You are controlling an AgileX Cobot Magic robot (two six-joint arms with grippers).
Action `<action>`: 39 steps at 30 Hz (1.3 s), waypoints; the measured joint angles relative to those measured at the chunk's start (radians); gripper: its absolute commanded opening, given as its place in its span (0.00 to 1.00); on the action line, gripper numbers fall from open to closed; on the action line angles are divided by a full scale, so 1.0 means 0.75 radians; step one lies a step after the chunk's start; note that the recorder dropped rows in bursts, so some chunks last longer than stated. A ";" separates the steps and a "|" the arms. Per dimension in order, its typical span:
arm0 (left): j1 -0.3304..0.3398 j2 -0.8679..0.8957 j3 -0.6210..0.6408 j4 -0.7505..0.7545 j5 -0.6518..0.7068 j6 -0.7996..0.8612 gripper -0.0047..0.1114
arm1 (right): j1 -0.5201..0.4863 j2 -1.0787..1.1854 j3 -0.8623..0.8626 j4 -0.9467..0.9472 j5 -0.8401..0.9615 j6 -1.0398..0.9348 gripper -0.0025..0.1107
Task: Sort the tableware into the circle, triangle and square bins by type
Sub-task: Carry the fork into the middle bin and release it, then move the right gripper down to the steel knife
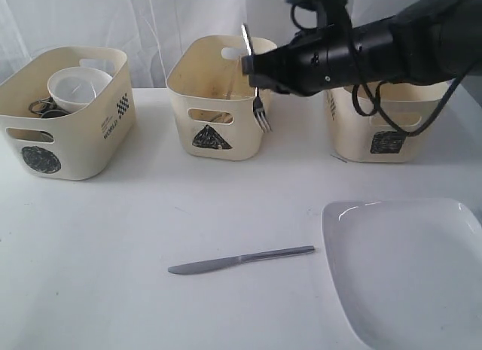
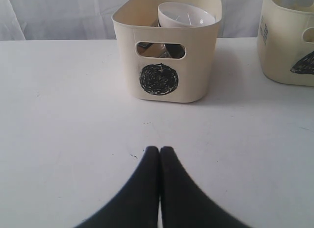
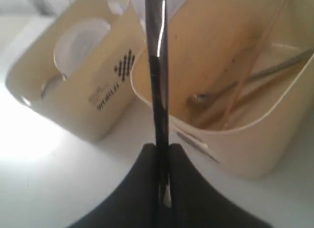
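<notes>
**Fork hanging at the triangle bin, knife and plate lying out on the table**

The white table (image 1: 113,237) is carrying everything. The large white plate (image 1: 407,267) is lying at its near right corner, well apart from the bins. Three cream bins are standing in a row at the back.

- The circle bin (image 1: 68,117), on the left, is holding a white bowl (image 1: 75,86) sitting on top of dark steel pieces (image 1: 44,108) that are too dim to tell apart.
- The triangle bin (image 1: 215,101), in the middle, is holding a spoon (image 3: 245,81) and chopsticks (image 3: 248,66) leaning across its inside.
- The square bin (image 1: 376,132), on the right, is having its inside hidden by the right arm.

The right gripper (image 1: 252,68) is reaching across and pinching the fork (image 1: 260,113) by its handle. The fork is hanging tines down at the triangle bin's right front corner.

The knife (image 1: 241,260) is lying flat on the table, just left of the plate.

The left gripper (image 2: 159,150) is hovering low over bare table facing the circle bin, with its fingers pressed together on nothing.
</notes>
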 measured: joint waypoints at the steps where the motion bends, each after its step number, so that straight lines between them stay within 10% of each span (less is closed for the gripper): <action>1: 0.000 0.000 0.000 0.000 0.000 0.000 0.04 | -0.008 0.000 0.000 0.101 -0.010 -0.047 0.02; 16: 0.000 0.000 0.000 0.000 0.000 0.000 0.04 | -0.017 0.437 -0.487 0.588 -0.107 -0.287 0.03; 21: 0.000 0.000 0.000 0.000 0.000 0.000 0.04 | -0.017 0.592 -0.657 0.558 -0.117 -0.287 0.30; 24: 0.000 0.000 0.000 0.000 0.000 0.000 0.04 | -0.014 0.632 -0.721 0.433 -0.111 -0.284 0.41; 39: 0.000 0.000 0.000 0.000 0.000 0.000 0.04 | 0.009 0.336 -0.596 -0.937 0.560 0.154 0.30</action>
